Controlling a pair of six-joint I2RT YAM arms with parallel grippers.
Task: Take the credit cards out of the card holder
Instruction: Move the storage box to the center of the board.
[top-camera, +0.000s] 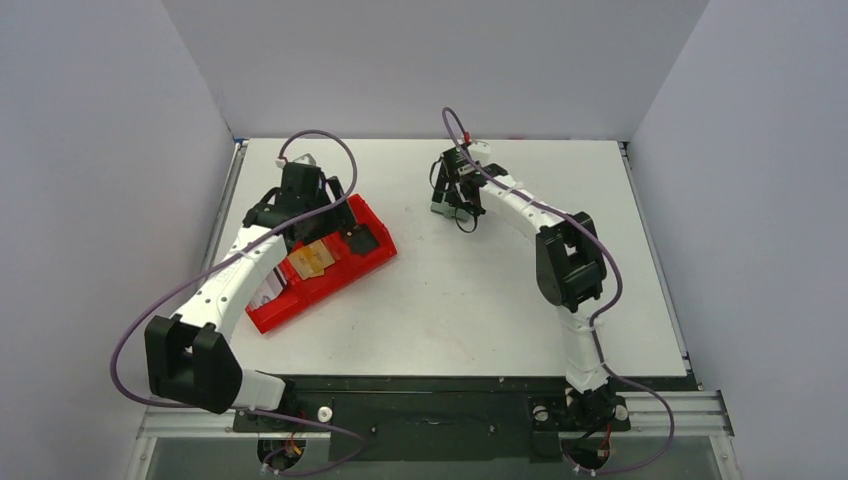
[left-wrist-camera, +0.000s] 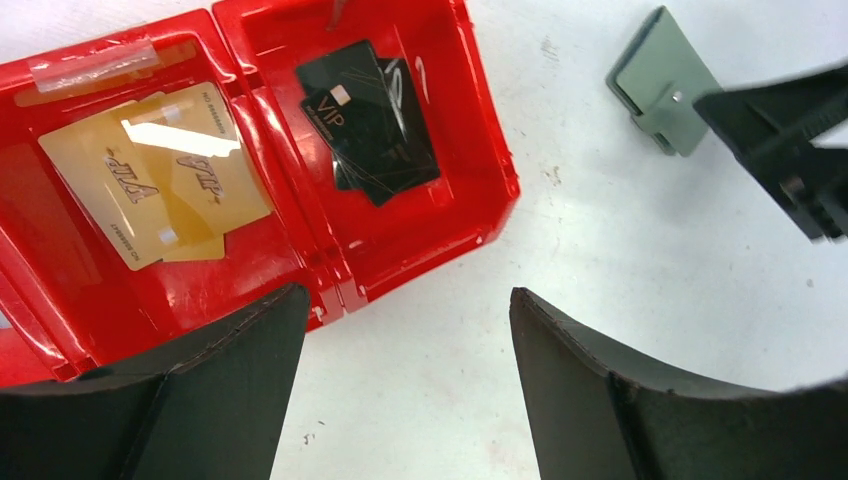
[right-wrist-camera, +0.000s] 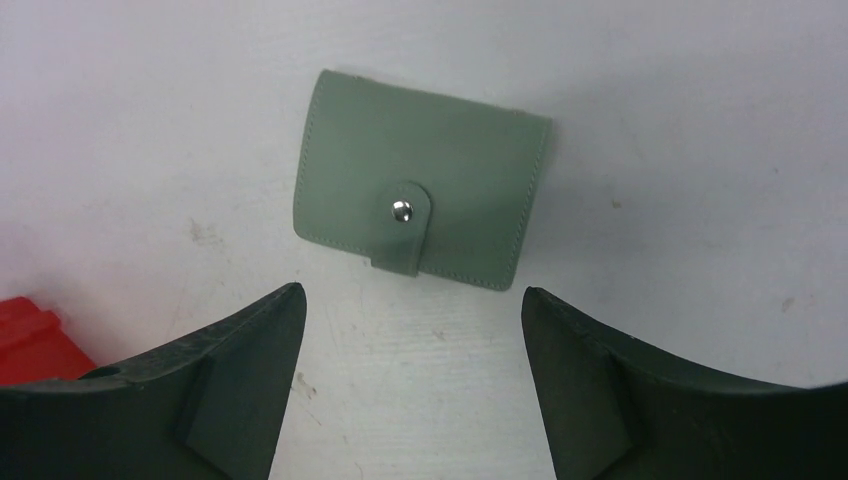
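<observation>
Since the credit cards (left-wrist-camera: 150, 180) lie loose and flat in the red tray (left-wrist-camera: 480, 215) — gold in one compartment, black in the next, sorted so they can be told apart — my left gripper (left-wrist-camera: 408, 292) hangs over the tray's edge with its jaws wide and nothing between them. My right gripper (right-wrist-camera: 410, 292) hovers well to the right of the tray, jaws apart and empty, straight above the card holder (right-wrist-camera: 420, 180). The holder lies flat on the table (right-wrist-camera: 650, 120) with its tab (right-wrist-camera: 405, 225) snapped down — closed, so I cannot tell whether any card is inside it.
</observation>
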